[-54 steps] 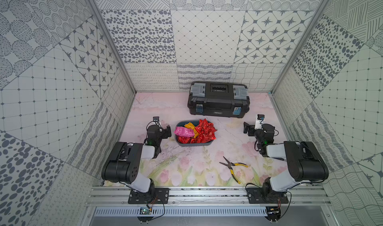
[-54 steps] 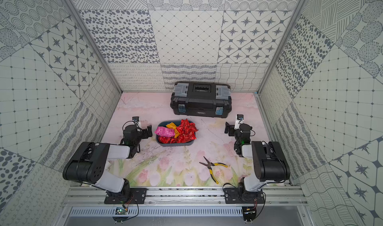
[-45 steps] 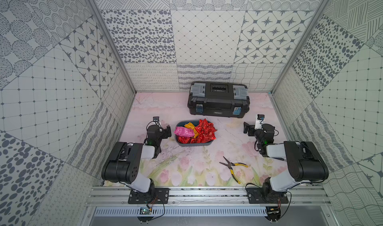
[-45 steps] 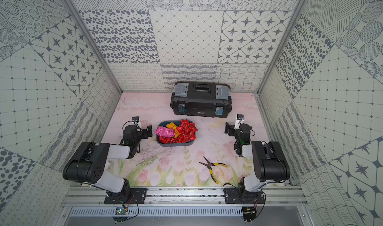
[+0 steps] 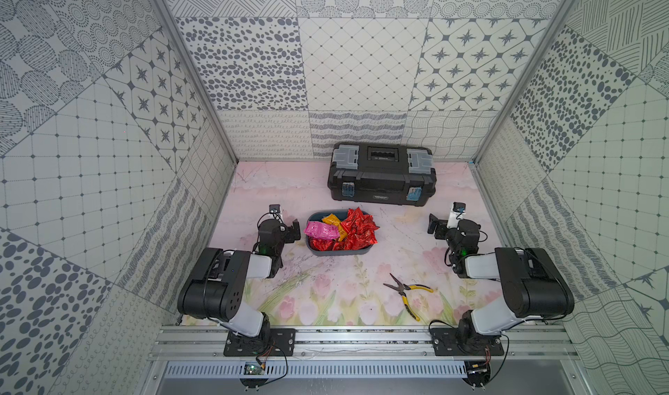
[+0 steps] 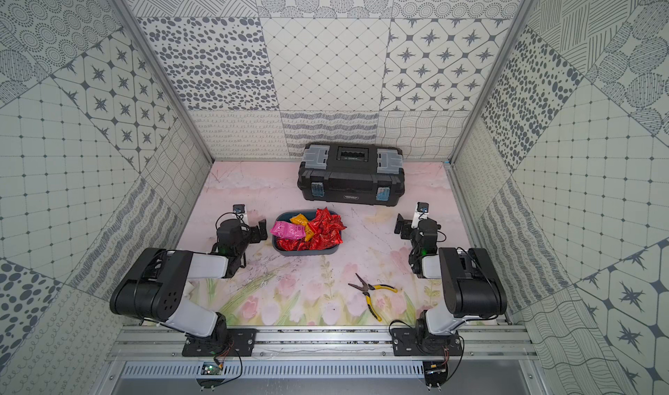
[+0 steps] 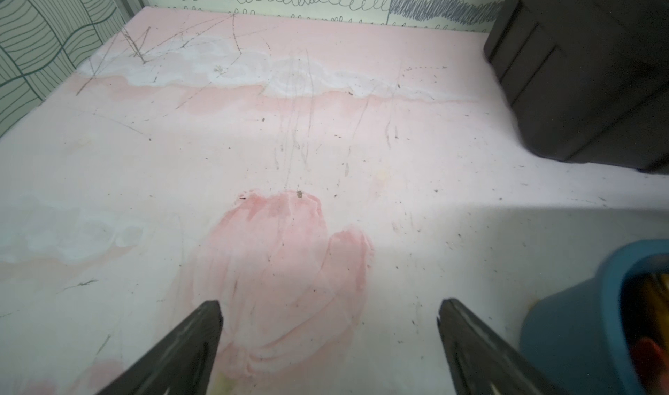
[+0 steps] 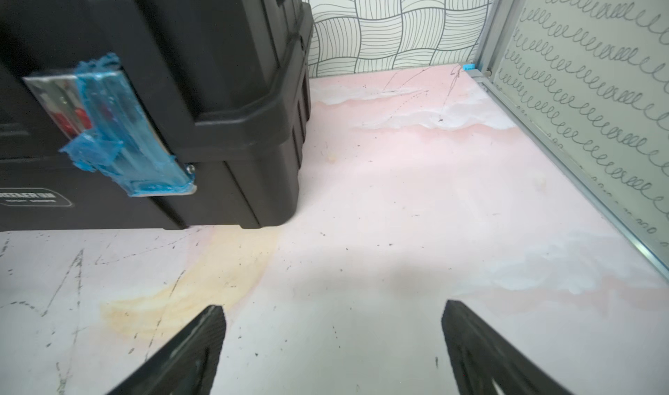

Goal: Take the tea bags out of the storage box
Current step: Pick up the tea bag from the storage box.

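Both arms are mounted on the near rail and folded low, elbows back and wrists reaching forward over the floral surface (image 5: 325,302). The left arm (image 5: 231,281) ends just left of the storage box; the left fingers (image 7: 188,346) are spread wide with only bare surface between them, grasping nothing. The right arm (image 5: 521,284) mirrors it on the far right, well apart from the box; the right fingers (image 8: 481,349) are likewise spread wide and empty, angled towards the toolbox corner. Yellow-handled pliers (image 5: 407,292) lie flat on the surface in front of the right arm, jaws pointing left. Further in, at mid-surface between the two wrists, sits the storage box (image 5: 340,254), a shallow teal-blue tray, open-topped, with rounded corners; its far-left corner shows in the left wrist view (image 7: 579,320). All the tea bags (image 5: 356,230) are inside it, heaped above the rim: crinkled shiny foil, mostly red and piled to the right, where a few points stick out over the right and far edges. A pink one lies at the left end and yellow-orange ones next to it towards the far side. Farthest back, against the rear wall, stands the black toolbox (image 5: 382,176), lid closed, with blue film on its front latches.
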